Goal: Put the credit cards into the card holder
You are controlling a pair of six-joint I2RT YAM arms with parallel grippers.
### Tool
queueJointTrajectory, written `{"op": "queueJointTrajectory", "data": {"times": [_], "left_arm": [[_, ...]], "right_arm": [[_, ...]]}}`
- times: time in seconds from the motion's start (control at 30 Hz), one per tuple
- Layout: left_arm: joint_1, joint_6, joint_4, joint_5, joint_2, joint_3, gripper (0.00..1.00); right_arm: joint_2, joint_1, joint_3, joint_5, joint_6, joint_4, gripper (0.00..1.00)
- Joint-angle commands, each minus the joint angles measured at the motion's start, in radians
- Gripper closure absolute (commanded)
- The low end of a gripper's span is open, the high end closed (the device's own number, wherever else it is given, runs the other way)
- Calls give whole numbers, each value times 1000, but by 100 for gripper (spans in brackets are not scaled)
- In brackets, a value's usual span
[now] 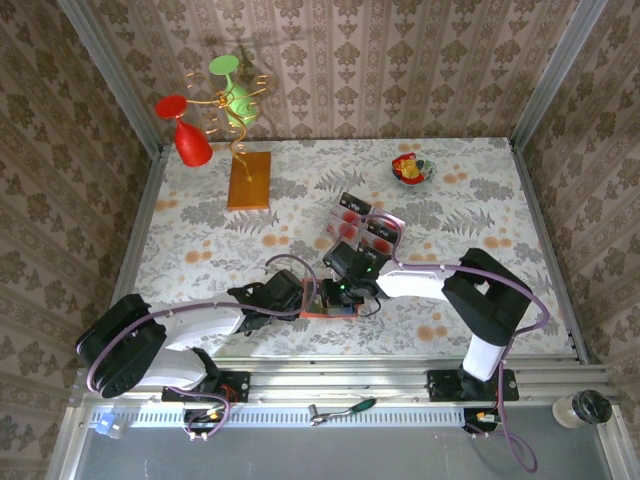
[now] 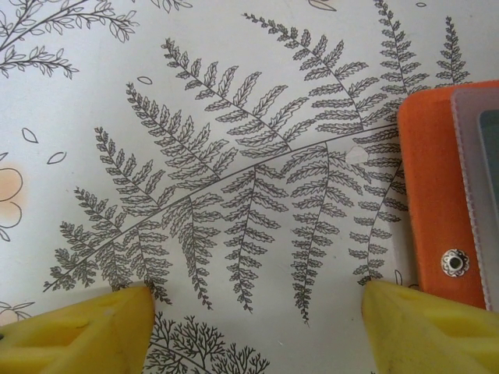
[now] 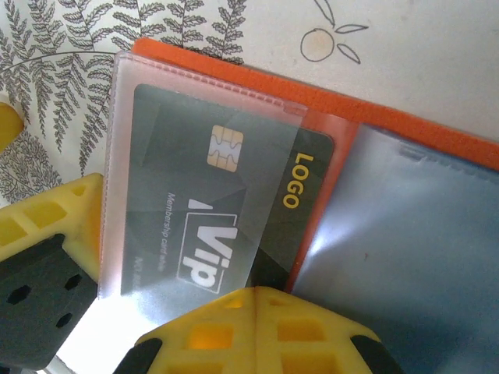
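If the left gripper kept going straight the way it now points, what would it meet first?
Most likely the tablecloth, at which the left gripper points down. Its finger beside the card holder might catch the orange edge first; depth is unclear.

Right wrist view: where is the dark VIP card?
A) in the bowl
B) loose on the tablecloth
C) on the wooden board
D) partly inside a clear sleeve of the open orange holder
D: the dark VIP card lies under the clear sleeve of the card holder, its LOGO end sticking out.
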Motion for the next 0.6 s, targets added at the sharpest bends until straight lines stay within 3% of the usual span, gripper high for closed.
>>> {"op": "queueJointTrajectory", "data": {"times": [0.0, 0.23, 0.43, 0.57], "left_arm": [[-3, -15, 16, 5, 25, -5, 28], [-8, -21, -9, -8, 18, 5, 28], [-6, -107, -205, -138, -55, 41, 30], [4, -86, -192, -122, -78, 48, 29]], "right_arm": [[36, 16, 28, -1, 1, -9, 100], [47, 18, 37, -3, 13, 1, 100], [43, 19, 37, 0, 8, -6, 100], [22, 16, 37, 4, 1, -18, 100]]}}
